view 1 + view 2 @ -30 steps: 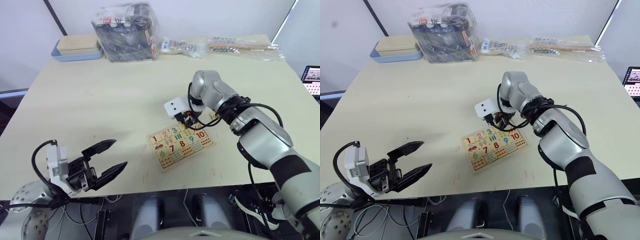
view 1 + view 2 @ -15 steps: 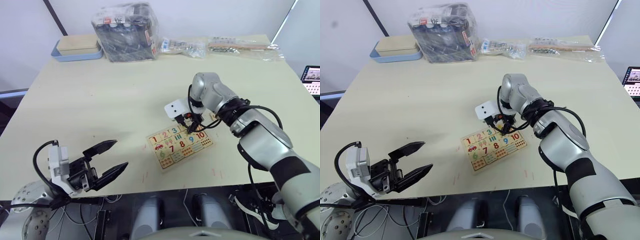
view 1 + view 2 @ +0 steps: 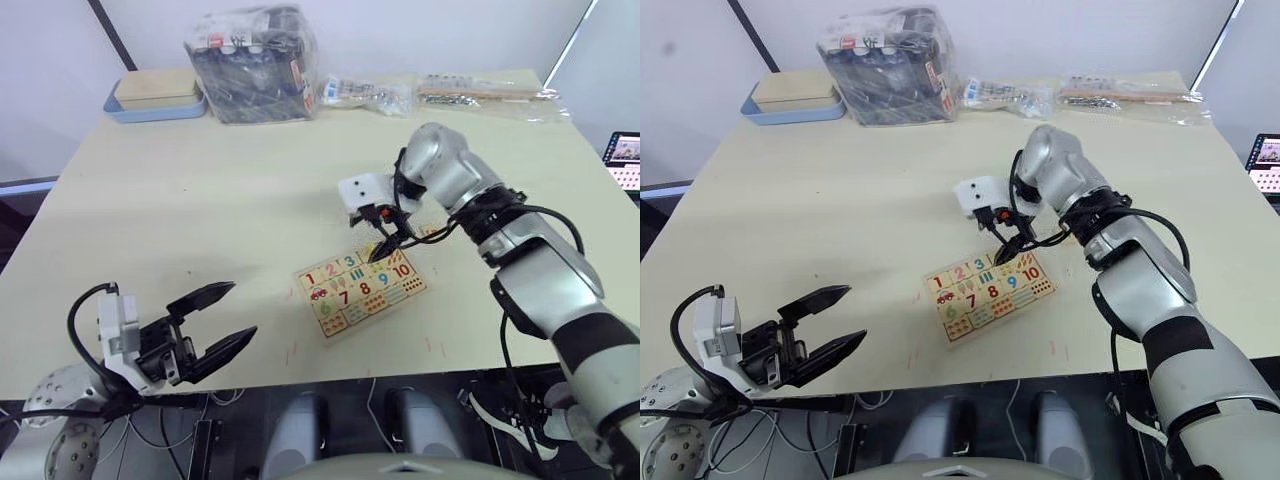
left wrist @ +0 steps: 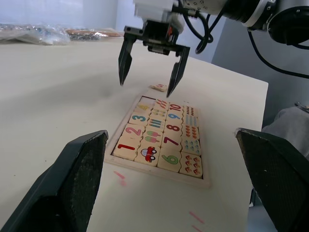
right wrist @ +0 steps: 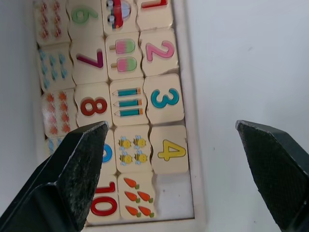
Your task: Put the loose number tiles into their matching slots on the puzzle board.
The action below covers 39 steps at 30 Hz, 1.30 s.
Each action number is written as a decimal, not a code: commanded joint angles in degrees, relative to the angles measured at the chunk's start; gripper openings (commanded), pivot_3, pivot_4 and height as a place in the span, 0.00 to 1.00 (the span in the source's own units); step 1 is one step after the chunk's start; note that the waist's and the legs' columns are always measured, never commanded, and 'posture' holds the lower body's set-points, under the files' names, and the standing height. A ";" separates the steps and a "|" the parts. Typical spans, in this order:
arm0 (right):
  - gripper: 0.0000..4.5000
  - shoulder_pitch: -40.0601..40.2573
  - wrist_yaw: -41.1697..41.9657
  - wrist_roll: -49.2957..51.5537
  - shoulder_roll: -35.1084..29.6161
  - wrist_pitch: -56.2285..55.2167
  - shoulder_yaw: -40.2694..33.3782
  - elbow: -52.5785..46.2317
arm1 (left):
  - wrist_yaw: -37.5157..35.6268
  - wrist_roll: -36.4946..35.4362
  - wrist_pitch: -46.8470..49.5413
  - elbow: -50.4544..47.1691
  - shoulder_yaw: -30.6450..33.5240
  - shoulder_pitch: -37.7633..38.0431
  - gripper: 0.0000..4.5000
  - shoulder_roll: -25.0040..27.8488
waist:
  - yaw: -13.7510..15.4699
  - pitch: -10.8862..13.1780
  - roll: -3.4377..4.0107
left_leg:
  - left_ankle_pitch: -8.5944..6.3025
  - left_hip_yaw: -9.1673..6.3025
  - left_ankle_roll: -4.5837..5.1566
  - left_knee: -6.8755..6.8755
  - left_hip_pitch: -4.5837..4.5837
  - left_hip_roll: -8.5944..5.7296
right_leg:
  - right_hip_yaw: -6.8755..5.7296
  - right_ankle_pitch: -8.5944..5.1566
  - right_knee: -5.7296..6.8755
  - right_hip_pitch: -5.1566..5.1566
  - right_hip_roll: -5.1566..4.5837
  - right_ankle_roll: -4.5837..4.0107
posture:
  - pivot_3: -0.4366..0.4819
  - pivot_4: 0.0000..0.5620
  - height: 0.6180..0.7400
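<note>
My right gripper (image 4: 148, 66) hangs over the far end of the puzzle board (image 3: 362, 283), jaws spread wide and empty. Directly below, the right wrist view shows tiles 1 to 4 seated and one bare slot (image 5: 172, 200) beside the 4. The left wrist view shows a loose tile (image 4: 158, 87) on the desk (image 3: 200, 200) just beyond the board, nearest my right arm. My left gripper (image 3: 210, 325) waits well apart, jaws open and empty.
</note>
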 commanded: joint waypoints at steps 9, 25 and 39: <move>0.48 7.23 -7.01 6.06 -1.64 -1.17 -9.02 -0.15 | -0.41 -0.51 -0.88 -0.98 0.74 -1.15 1.00 0.57 | 0.00 0.00 0.00 | 0.00 0.03 0.01 0.00 0.01 -0.01 | 0.02 0.01 0.01 0.01 -0.02 0.00 | 0.48 0.27 1.00; 0.01 5.48 -13.35 2.41 -0.05 -7.79 -8.58 10.05 | -0.41 -0.34 -0.34 -1.06 1.00 -1.75 1.00 0.86 | -0.04 0.00 0.01 | 0.00 0.03 0.01 0.00 0.01 -0.01 | 0.02 0.11 0.00 0.00 0.01 0.19 | 0.48 0.27 1.00; 0.01 4.85 -13.84 0.14 1.07 -9.74 -8.63 13.23 | -0.79 -0.11 -0.93 -0.70 1.14 -1.17 1.00 0.71 | -0.06 0.01 0.01 | 0.00 0.03 0.01 0.00 0.00 0.00 | 0.02 0.11 0.00 0.01 0.01 0.18 | 0.48 0.27 1.00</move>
